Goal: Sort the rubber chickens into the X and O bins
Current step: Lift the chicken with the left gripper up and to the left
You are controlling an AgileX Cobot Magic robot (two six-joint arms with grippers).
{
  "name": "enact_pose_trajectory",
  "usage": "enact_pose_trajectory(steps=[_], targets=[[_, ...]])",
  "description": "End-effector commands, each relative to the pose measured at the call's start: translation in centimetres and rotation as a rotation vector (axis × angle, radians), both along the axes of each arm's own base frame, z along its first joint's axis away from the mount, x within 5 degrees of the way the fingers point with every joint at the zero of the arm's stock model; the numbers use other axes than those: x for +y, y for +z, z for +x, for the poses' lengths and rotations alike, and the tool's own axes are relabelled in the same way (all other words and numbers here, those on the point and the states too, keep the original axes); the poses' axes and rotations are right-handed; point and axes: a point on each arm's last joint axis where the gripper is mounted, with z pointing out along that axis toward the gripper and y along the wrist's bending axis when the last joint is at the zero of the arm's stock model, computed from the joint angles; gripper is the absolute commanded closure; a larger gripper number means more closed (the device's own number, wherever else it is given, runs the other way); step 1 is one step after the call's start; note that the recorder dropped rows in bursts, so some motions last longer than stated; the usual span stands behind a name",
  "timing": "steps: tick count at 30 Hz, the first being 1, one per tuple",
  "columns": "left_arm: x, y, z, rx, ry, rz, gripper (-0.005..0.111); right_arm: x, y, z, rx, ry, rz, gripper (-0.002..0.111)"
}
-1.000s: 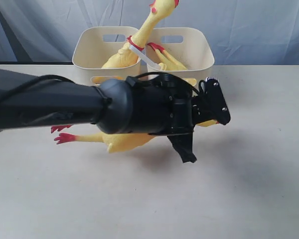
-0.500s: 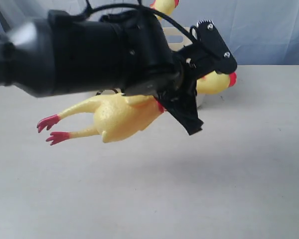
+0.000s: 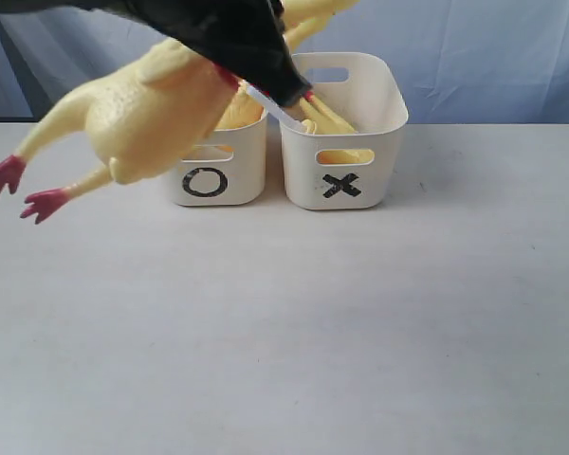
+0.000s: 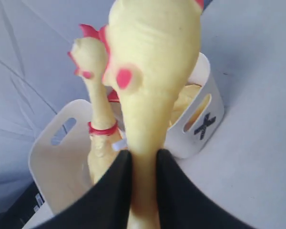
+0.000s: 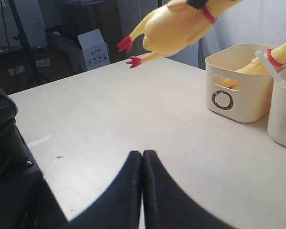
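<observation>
My left gripper point(image 4: 144, 157) is shut on the neck of a yellow rubber chicken point(image 3: 142, 118) and holds it high in the air, left of and in front of the bins, red feet point(image 3: 24, 190) trailing left. The same chicken point(image 5: 174, 24) hangs above the table in the right wrist view. A second chicken point(image 4: 97, 129) stands head-up in the O bin point(image 3: 209, 180). A third chicken point(image 3: 327, 118) lies in the X bin point(image 3: 346, 185), feet up. My right gripper point(image 5: 142, 155) is shut and empty, high over the table.
The two cream bins stand side by side at the back of the pale table point(image 3: 313, 332), against a blue-grey curtain point(image 3: 493, 57). A white cardboard box point(image 5: 95, 50) sits off the table's far side in the right wrist view.
The left arm has risen and swung up toward the bins, lifting the chicken off the table. The O and X marks, hidden before, now show.
</observation>
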Motion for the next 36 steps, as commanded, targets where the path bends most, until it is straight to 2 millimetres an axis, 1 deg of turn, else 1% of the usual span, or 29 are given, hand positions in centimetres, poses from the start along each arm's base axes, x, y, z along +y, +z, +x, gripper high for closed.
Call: enact_pose_trajectory(steps=[1,2,3,4,5,7,10,14,17,22,28,31,36], targets=[[3.6,3.3,-0.7,-0.066,0.054,-0.076,0.107,0.0,-0.1,-0.1,-0.002,0.001,0.004,0.108],[4.3,3.9,-0.8,-0.079,0.066,-0.086,0.107,0.0,-0.1,-0.1,-0.002,0.001,0.004,0.108],[5.5,4.8,-1.1,-0.105,0.089,-0.110,0.107,0.0,-0.1,-0.1,-0.002,0.001,0.004,0.108],[6.3,5.4,-1.2,-0.120,0.104,-0.123,0.107,0.0,-0.1,-0.1,-0.002,-0.001,0.005,0.108],[7.6,6.3,-1.4,-0.147,0.130,-0.161,0.107,0.0,-0.1,-0.1,-0.002,-0.001,0.005,0.108],[9.4,7.5,-1.3,-0.185,0.163,-0.234,0.107,0.0,-0.1,-0.1,-0.002,-0.001,0.005,0.108],[11.6,9.0,-0.4,-0.271,0.200,-0.373,0.107,0.0,-0.1,-0.1,-0.002,-0.001,0.005,0.108],[13.8,10.1,0.8,-0.360,0.244,-0.485,0.107,0.0,-0.1,-0.1,-0.002,-0.001,0.005,0.108],[16.2,10.8,2.4,-0.461,0.296,-0.595,0.107,0.0,-0.1,-0.1,-0.002,-0.001,0.005,0.108],[18.2,10.1,5.3,-0.508,0.355,-0.715,0.107,0.0,-0.1,-0.1,-0.001,0.001,0.004,0.108],[19.0,8.5,8.9,-0.568,0.373,-0.823,0.107,0.0,-0.1,-0.1,0.000,0.002,0.003,0.108],[19.0,7.5,10.1,-0.557,0.386,-0.860,0.107,0.0,-0.1,-0.1,0.000,0.002,0.003,0.108],[18.9,6.4,11.2,-0.529,0.404,-0.883,0.107,0.0,-0.1,-0.1,0.000,0.002,0.003,0.108]])
